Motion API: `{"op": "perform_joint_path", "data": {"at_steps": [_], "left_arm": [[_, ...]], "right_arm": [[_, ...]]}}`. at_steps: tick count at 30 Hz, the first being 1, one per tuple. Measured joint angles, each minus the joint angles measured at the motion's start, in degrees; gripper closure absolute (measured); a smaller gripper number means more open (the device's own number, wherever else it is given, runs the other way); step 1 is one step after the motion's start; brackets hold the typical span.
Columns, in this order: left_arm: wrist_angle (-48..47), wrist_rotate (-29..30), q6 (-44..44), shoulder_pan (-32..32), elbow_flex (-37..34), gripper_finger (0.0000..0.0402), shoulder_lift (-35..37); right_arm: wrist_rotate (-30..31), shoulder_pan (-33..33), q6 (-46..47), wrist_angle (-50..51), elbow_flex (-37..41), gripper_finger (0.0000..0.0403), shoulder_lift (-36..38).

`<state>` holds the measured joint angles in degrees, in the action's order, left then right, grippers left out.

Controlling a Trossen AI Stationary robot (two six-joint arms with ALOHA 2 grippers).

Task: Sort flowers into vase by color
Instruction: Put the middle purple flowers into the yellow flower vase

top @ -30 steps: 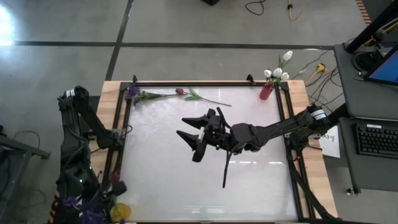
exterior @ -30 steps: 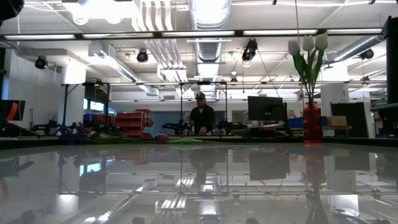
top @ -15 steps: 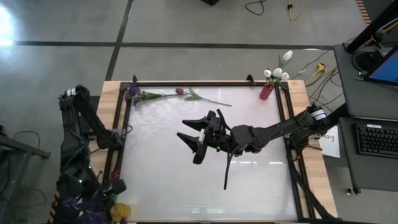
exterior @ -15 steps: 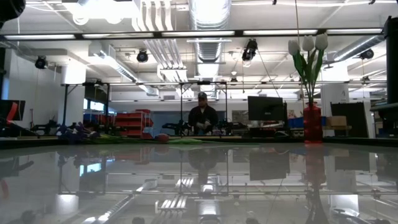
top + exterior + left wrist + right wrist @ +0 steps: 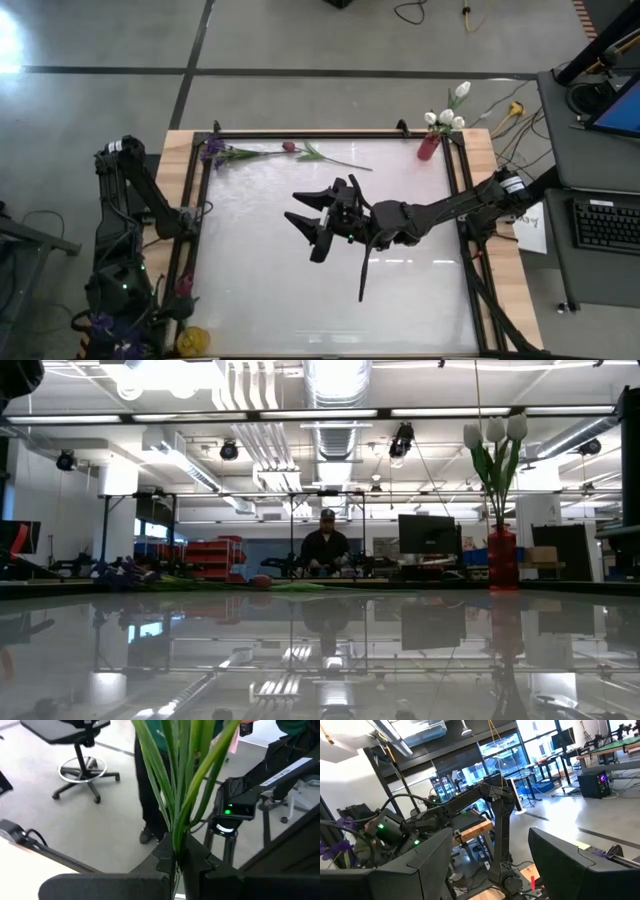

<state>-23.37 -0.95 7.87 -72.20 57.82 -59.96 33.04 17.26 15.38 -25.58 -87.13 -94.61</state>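
Note:
My left gripper (image 5: 176, 851) is shut on a bundle of green stems off the table's near left corner. Purple blossoms (image 5: 103, 324) show there in the high view, next to a yellow vase (image 5: 195, 341). My right gripper (image 5: 302, 208) hovers open over the table's middle, touching nothing. A purple spray (image 5: 214, 151) and a pink-red bud (image 5: 288, 147) lie flat along the far edge on their green stems. White tulips (image 5: 445, 116) stand in a red vase (image 5: 428, 148) at the far right corner. My left gripper pinches several green stems (image 5: 176, 836) together between its two fingers, which lie across them. The stems and long leaves (image 5: 172, 765) run straight out past the fingertips, lifted clear of the table. Which way the bundle points in the room I cannot tell.
The table has a glossy white top inside a black frame (image 5: 300, 134). A dark strip (image 5: 365, 270) lies under the right arm. A person (image 5: 325, 546) stands beyond the far edge. A side table with a keyboard (image 5: 606, 222) is on the right.
The purple blossoms at the near left corner have shifted a little to the left, away from the yellow vase, carried by my left gripper. My right arm has kept still.

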Motion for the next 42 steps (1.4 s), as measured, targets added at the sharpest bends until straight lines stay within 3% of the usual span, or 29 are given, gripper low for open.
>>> {"op": "perform_joint_path", "data": {"at_steps": [9, 21, 29, 42], "left_arm": [[1.8, -0.4, -3.4, 1.0, -0.6, 0.0402, -2.1], [0.3, -16.8, -19.2, -0.1, -0.9, 0.0402, -1.4], [-3.7, -17.0, -22.3, 2.7, -0.9, 0.0402, -0.9], [-0.5, -16.1, -20.2, 5.4, -0.9, 0.0402, -5.1]], "right_arm": [[2.2, 0.0, 2.0, 0.0, 0.0, 0.0149, 0.0], [10.7, 0.0, 1.6, -0.5, -2.0, 0.0149, 0.0], [10.9, 0.3, 1.6, -0.4, -3.7, 0.0149, 0.0], [10.5, 0.4, 1.2, 0.0, -3.7, 0.0149, -0.1]]}}
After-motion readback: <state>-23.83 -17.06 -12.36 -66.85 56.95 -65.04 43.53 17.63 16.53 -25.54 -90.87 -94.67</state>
